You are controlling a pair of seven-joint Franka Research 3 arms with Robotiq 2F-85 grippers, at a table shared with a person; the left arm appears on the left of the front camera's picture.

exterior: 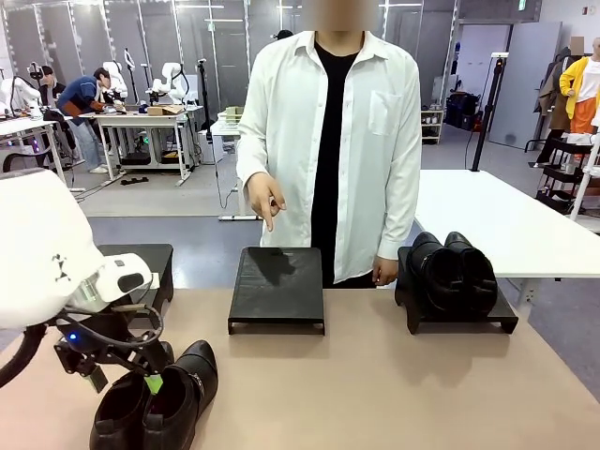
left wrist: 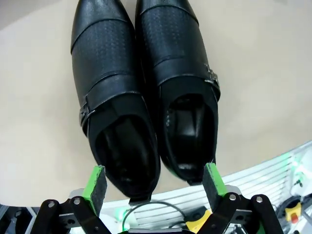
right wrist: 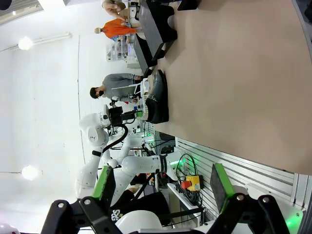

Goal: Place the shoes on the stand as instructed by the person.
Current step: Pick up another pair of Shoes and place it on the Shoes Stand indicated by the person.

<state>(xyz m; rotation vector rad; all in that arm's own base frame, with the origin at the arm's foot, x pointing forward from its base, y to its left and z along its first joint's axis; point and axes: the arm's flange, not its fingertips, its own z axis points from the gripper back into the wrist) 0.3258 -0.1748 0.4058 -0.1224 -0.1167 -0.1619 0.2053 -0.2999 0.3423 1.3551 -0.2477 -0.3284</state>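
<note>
One pair of glossy black shoes (exterior: 159,405) lies on the table at the near left, toes pointing away from me. My left gripper (exterior: 124,380) hovers over their heels. In the left wrist view that gripper (left wrist: 153,181) is open, with the green pads (left wrist: 95,183) standing outside the heels of the pair (left wrist: 141,97). A second pair of shoes (exterior: 450,272) sits on the right stand (exterior: 506,323). The person (exterior: 328,141) points a finger (exterior: 267,223) down at the bare middle stand (exterior: 277,281). My right gripper (right wrist: 162,183) is open off the table edge, holding nothing.
A third low black stand (exterior: 145,262) sits at the far left, partly behind my left arm (exterior: 42,253). The tan table (exterior: 375,394) has free room in the middle and near right. In the right wrist view the near pair of shoes (right wrist: 157,97) shows sideways.
</note>
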